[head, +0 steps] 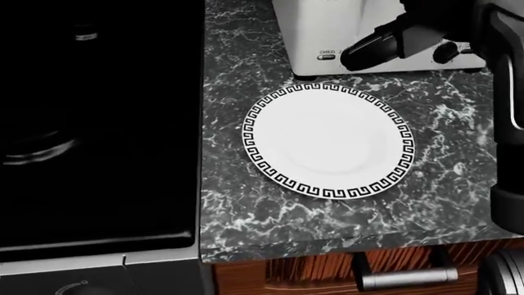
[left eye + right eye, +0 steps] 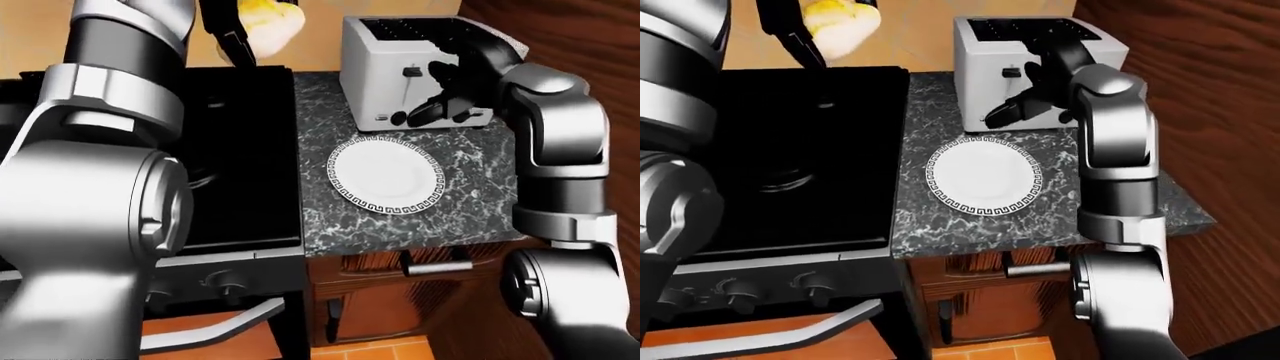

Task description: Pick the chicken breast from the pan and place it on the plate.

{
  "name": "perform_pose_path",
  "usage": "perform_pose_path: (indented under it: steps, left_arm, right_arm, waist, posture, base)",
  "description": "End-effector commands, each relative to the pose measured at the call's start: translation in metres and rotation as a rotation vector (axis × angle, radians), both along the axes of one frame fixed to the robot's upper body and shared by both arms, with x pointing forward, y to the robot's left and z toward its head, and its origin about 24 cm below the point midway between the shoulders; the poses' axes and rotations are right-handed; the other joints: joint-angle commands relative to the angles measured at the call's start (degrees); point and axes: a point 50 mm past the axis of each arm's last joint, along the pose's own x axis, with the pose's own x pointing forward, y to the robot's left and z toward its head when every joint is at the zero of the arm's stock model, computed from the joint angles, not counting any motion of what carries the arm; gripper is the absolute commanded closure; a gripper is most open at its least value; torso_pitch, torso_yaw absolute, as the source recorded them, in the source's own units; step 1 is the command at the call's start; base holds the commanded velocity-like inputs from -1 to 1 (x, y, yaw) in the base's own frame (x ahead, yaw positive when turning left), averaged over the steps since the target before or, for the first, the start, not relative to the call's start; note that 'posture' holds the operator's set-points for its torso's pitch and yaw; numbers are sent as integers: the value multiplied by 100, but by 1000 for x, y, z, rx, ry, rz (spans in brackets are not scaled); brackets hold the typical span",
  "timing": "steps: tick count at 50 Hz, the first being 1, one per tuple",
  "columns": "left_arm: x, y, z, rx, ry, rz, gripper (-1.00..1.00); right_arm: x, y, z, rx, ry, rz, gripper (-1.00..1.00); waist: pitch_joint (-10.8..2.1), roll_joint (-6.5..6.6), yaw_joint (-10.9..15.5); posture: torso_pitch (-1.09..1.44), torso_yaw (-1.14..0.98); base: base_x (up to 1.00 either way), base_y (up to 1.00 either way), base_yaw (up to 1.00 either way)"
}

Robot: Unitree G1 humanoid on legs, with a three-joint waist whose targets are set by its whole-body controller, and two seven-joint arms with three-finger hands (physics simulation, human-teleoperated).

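Left-eye view: your left hand (image 2: 240, 30) is raised at the top edge with the chicken breast (image 2: 268, 19) clamped in its fingers, above the upper edge of the black stove (image 2: 245, 150). The plate (image 2: 386, 175) sits bare on the marbled counter (image 2: 320, 217), below the toaster (image 2: 400, 67) and well to the right of the chicken. Your right hand (image 2: 445, 101) hangs in front of the toaster with fingers loose, holding nothing. No pan shows in this view.

Head view: the plate (image 1: 327, 140) is near centre, rim pattern fully visible. The dark fingers of the right hand (image 1: 385, 43) enter at top right, just above the plate's upper rim, with the right arm down the right edge. The chicken and left hand are out of this view, so you cannot steer by it yet.

Right-eye view: the chicken breast (image 2: 840, 19) is gripped at top left and the plate (image 2: 982, 178) lies lower right of it.

Step in hand, as I judge it: carry across to the plate. Sweep the left hand rightward and down, keeping height until clear of the stove edge. Keep the right hand away from the plate. Lower until the chicken shows over the plate's middle in the head view, then release low so it does not slide off.
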Motion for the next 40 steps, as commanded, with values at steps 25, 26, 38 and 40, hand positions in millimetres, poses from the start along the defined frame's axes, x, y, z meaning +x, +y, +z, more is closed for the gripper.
perform_pose_path:
  steps: [25,26,38,40]
  left_arm:
    - [-16,-11,30,13,-111,-38,100]
    - [-18,-13,30,16,-112,-46,100]
    - [-45,-31,22,96,-116,-139,100]
    - [-51,-37,17,111,-119,-159,100]
  right_arm:
    - [-10,-1,28,-7,-111,8,-100]
    - [-9,0,27,-5,-110,10,-100]
    - [-9,0,28,-9,-107,17,-100]
    - [-9,0,29,-10,-109,16,-100]
  waist:
    - [76,-633,-113]
    - [83,-618,-120]
    - [11,-298,-255]
    - [6,-359,-223]
  posture:
    - [0,0]
    - [0,0]
    - [0,0]
    - [0,0]
  base:
    - [0,-16,0]
    - [0,0,0]
    - [0,0,0]
    - [0,0,0]
